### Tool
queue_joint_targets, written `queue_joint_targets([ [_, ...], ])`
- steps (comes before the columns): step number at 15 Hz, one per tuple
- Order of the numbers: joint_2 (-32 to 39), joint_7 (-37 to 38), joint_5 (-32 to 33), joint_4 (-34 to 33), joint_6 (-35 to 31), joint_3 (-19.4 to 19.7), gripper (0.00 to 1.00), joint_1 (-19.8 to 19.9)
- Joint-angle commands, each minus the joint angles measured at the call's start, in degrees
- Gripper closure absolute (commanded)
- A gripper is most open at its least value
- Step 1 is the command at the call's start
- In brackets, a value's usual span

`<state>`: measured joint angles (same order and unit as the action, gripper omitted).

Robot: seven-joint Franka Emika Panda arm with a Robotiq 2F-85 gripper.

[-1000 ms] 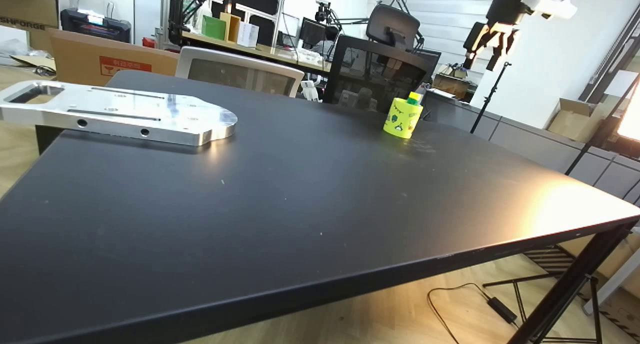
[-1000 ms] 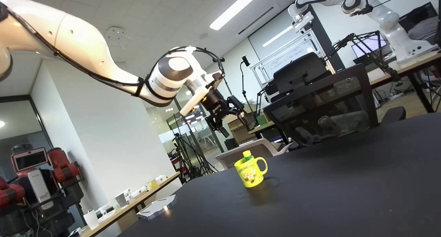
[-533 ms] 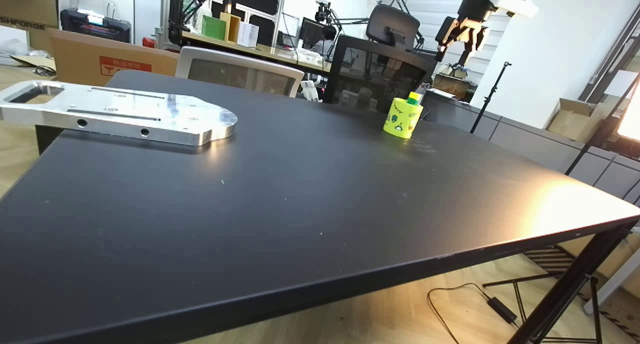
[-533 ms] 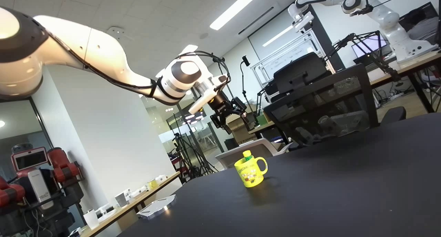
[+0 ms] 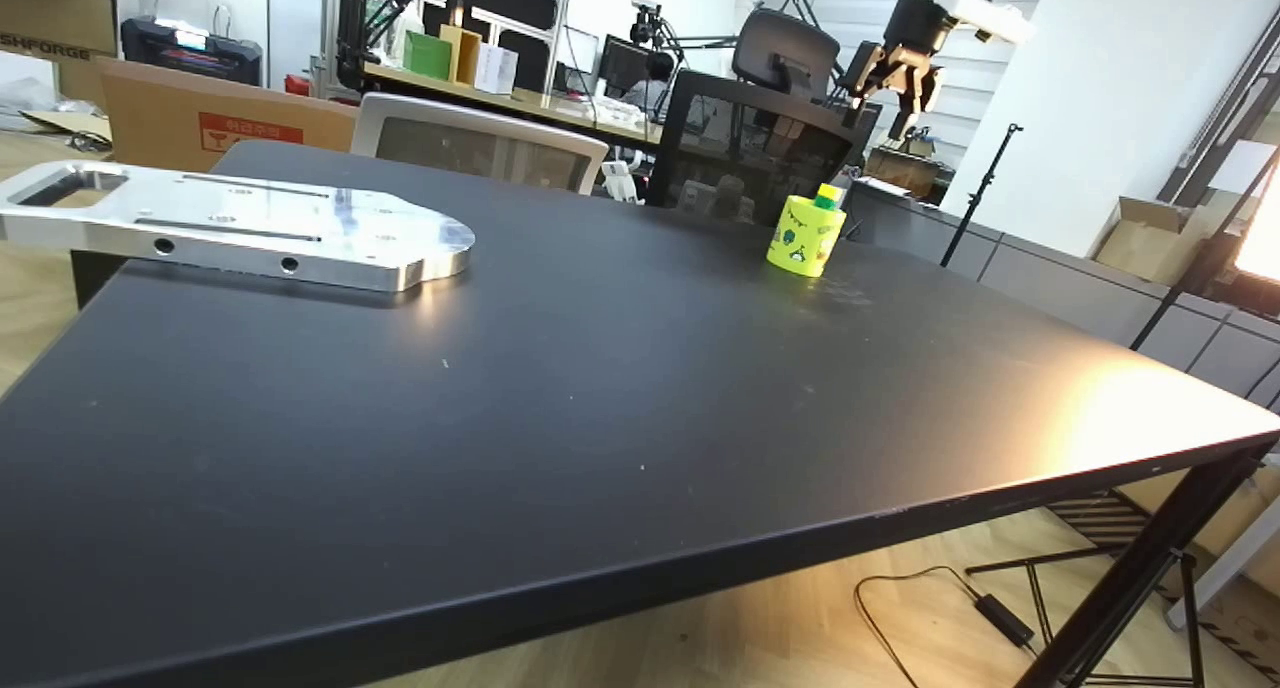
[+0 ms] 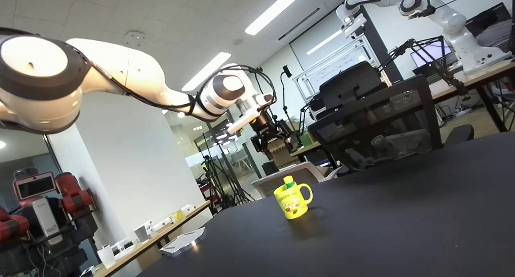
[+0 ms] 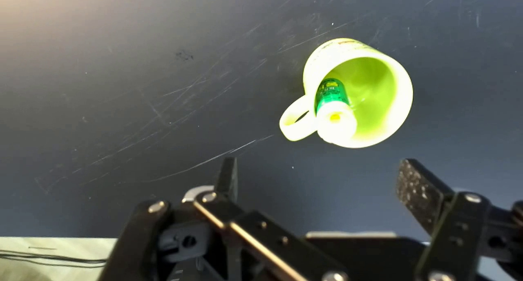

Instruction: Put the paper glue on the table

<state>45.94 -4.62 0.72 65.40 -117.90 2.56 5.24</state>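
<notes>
The paper glue is a slim stick with a green body and a yellow cap. It leans upright inside a lime-green mug, its cap above the rim in both exterior views (image 5: 828,197) (image 6: 289,179). In the wrist view the glue (image 7: 331,94) rests against the mug's wall near the handle; its lower part is hidden in the exterior views. The mug (image 5: 802,238) (image 6: 292,203) (image 7: 402,94) stands on the black table (image 5: 600,418) (image 6: 382,228) (image 7: 143,89). My gripper (image 5: 877,118) (image 6: 280,151) (image 7: 317,161) is open and empty, well above the mug, its fingers (image 7: 421,195) wide apart.
A silver-grey metal plate (image 5: 250,218) (image 6: 183,241) lies at a table edge, away from the mug. A black mesh chair (image 5: 755,148) (image 6: 382,124) and a pale chair (image 5: 480,138) (image 6: 289,179) stand close to the table's edge.
My gripper has moved left and slightly down in an exterior view, and right and slightly down in another, closer to above the mug. It stays open. The mug and glue have not moved.
</notes>
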Motion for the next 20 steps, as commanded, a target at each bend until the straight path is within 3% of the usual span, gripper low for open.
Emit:
queue_joint_targets([
  [1,6.8,0.7,-1.5,-10.1,5.2,-1.0,0.00,0.6],
  [11,16.4,1.0,-2.9,-19.7,7.4,-2.3,0.00,0.4],
  [12,17.1,1.1,-2.7,-20.4,8.3,-2.2,0.25,0.3],
  [13,17.7,1.6,-2.4,-21.3,9.6,-1.8,0.25,0.2],
  [20,19.5,1.5,-2.9,-24.2,13.3,-2.0,0.75,0.8],
])
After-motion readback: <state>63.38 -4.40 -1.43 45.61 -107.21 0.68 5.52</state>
